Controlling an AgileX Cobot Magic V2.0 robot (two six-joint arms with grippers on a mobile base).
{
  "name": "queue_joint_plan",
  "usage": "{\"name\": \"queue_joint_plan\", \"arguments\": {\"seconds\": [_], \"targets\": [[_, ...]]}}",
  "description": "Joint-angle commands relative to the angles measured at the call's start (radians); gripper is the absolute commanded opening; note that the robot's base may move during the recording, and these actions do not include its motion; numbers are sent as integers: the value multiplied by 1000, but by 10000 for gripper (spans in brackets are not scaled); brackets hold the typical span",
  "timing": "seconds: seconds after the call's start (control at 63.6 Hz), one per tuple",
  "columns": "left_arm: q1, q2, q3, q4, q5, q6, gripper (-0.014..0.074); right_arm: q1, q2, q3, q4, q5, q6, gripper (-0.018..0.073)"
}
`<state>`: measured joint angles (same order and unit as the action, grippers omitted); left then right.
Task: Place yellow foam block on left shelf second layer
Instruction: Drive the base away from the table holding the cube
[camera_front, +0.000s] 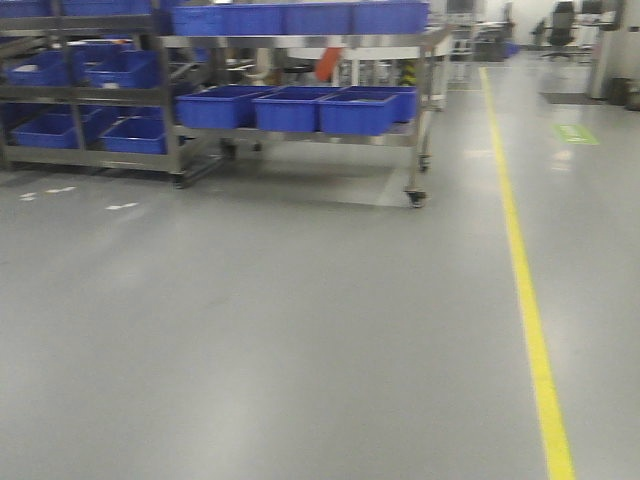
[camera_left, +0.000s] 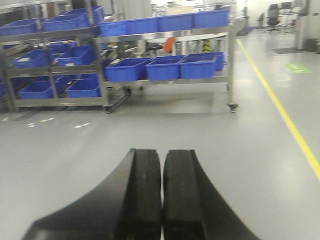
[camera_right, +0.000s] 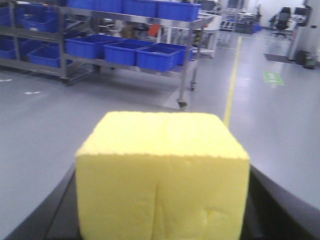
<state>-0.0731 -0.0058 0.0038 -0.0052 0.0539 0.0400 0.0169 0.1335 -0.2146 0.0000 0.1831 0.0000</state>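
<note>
Yellow foam block (camera_right: 162, 150) sits pinched in right gripper (camera_right: 162, 210), left gripper (camera_left: 162, 200) pressed together: seemingly transport, so next drive nearer the left shelf (camera_front: 174, 120).

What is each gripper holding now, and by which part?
The right gripper holds the yellow foam block by two opposite sides; the left gripper is shut, empty.

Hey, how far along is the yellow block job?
Done: the bright yellow foam cube is clamped in the right gripper; the left gripper is shut, empty. In hand: the approach, with open grey floor before the left metal shelf rack of blue bins. Left: reaching it and setting the cube on its second layer.
</note>
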Motion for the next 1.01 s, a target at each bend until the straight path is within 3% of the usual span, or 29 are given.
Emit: {"name": "queue_joint_plan", "arguments": {"seconds": [0.0, 0.99], "targets": [[-7, -21, 26, -6, -83, -3, 124, -5, 12, -29, 0, -97, -13, 487], [-7, -21, 26, -6, -83, -3, 124, -5, 12, -29, 0, -97, -13, 487]]}}
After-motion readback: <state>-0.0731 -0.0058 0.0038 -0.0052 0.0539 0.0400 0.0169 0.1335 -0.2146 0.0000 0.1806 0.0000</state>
